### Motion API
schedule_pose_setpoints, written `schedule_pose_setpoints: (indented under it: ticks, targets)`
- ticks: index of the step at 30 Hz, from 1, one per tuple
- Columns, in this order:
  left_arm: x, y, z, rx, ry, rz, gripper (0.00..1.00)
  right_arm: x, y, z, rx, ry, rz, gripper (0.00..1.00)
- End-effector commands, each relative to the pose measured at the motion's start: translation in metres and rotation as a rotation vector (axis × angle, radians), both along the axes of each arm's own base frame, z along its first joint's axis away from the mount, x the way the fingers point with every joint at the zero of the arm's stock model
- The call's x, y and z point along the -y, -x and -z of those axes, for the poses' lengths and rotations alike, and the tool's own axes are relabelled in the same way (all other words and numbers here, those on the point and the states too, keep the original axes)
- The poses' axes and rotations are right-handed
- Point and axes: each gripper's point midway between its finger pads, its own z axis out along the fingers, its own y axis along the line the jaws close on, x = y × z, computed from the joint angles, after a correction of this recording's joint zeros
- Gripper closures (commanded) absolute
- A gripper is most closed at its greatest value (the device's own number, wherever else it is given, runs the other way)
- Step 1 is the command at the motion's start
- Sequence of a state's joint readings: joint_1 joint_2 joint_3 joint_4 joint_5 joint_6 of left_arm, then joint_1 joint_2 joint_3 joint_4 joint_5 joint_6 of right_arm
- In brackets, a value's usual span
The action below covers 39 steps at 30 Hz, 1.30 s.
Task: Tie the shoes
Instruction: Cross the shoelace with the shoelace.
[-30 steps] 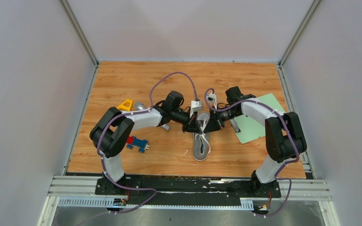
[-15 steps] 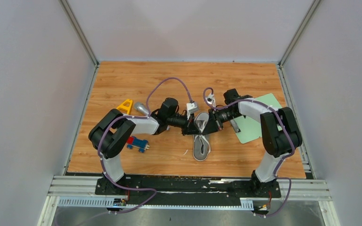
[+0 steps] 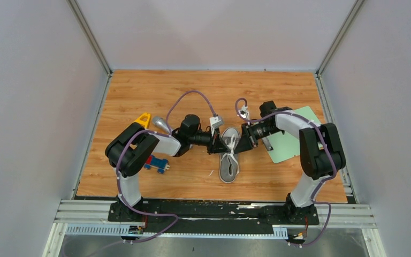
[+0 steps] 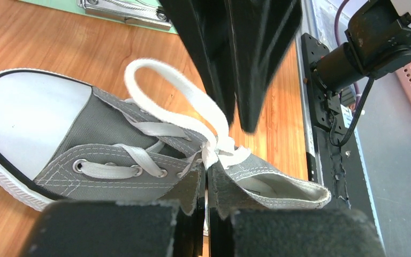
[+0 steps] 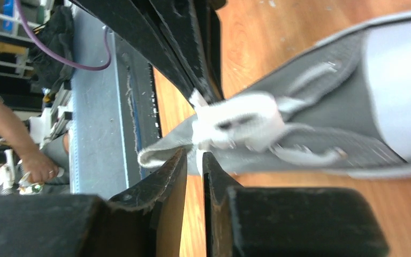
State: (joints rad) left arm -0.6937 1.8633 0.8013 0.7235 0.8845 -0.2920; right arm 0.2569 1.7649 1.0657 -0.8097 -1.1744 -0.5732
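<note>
Top external view: on the wooden bench (image 3: 139,96) the small grey canvas sneaker (image 3: 228,160) is laid from 12 to 6 o'clock, toe at 12, and is flanked equally closely by the left pincer (image 3: 220,145) at 9 and the right pincer (image 3: 240,143) at 3, only the left closed on the long white laces (image 4: 192,101).

The small grey sneaker (image 4: 112,123) is matt woven canvas with a smooth white rubber toe cap (image 4: 29,120). Its flat white laces (image 4: 182,95) are fuzzy cloth.
</note>
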Motion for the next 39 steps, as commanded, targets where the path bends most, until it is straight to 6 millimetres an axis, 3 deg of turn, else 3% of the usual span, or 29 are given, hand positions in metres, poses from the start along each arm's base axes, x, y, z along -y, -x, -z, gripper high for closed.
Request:
schedule_pose_setpoints:
  ticks: [1,6,14,21,32,39]
  targets:
    - [0.004,-0.003,-0.015,0.054,0.055,-0.003,1.00,0.032,-0.024,-0.024,0.161,0.023,0.049,0.81]
    - [0.004,-0.003,-0.016,0.055,0.058,0.001,1.00,0.048,-0.041,-0.015,0.213,0.078,0.076,0.81]
    - [0.002,-0.003,-0.019,0.067,0.060,-0.006,0.99,0.029,-0.066,0.004,0.261,0.129,0.104,0.81]
    - [-0.001,-0.007,-0.023,0.092,0.044,-0.033,0.89,0.005,-0.052,0.006,0.276,0.119,0.023,0.81]
    - [-0.002,-0.007,-0.025,0.101,0.043,-0.040,0.76,-0.002,-0.031,0.001,0.291,0.085,-0.032,0.80]
    - [-0.002,-0.008,-0.027,0.112,0.036,-0.039,0.80,-0.008,-0.024,-0.005,0.277,0.034,-0.060,0.79]
